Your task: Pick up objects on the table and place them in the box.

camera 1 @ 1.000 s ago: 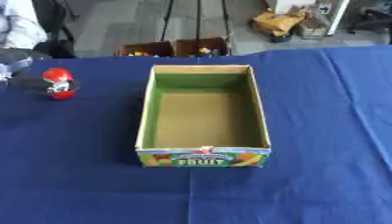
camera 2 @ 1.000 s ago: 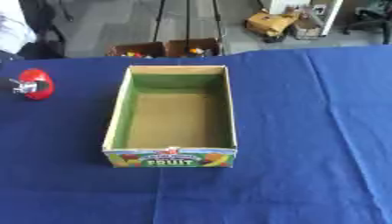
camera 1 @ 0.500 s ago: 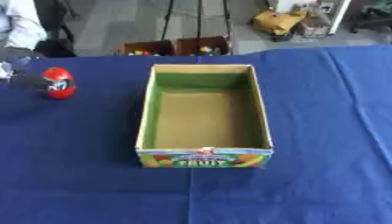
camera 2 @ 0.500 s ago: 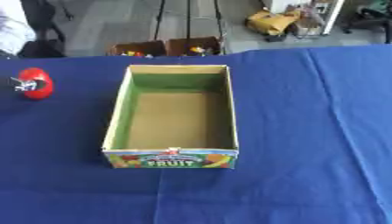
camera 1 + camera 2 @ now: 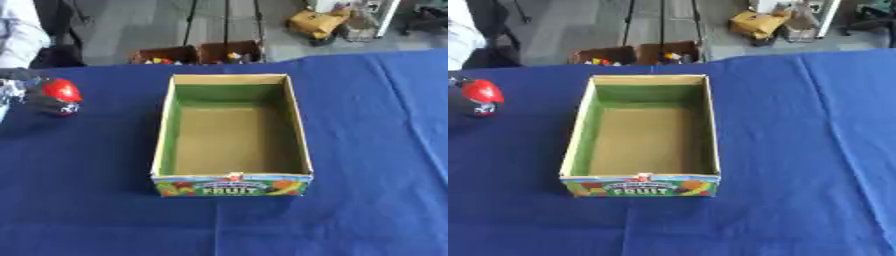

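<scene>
An open cardboard box (image 5: 232,187) with green inner walls and a "FRUIT" label on its front stands in the middle of the blue table; nothing lies inside it. At the far left is a small red toy (image 5: 60,91). My left hand (image 5: 17,89) comes in from the left edge, its dark and silver fingers spread open around the toy. Whether the toy touches the cloth I cannot tell. My right hand shows in no view.
The blue cloth (image 5: 367,150) covers the whole table. Beyond its far edge, two brown crates (image 5: 197,53) with small coloured things stand on the floor, with tripod legs and a yellow object (image 5: 315,22) behind them.
The red toy and my left hand have shifted slightly left and down. The box has not moved.
</scene>
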